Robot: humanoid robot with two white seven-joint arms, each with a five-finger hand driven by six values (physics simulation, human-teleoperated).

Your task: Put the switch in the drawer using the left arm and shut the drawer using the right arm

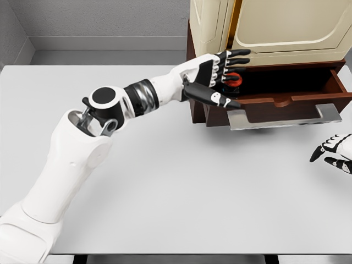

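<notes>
My left hand [220, 74] is stretched toward two o'clock, over the left end of the open drawer [286, 99]. Its fingers are spread wide and grasp nothing. The switch [235, 80], black with a red part, lies inside the drawer just behind my fingers; I cannot tell if they touch it. My right hand [334, 151] hovers above the white table [176, 187] at three o'clock, fingers relaxed and empty.

One switch [235, 80], one open drawer [286, 99], one cabinet [275, 27], one table [165, 192], two robot hands.
</notes>
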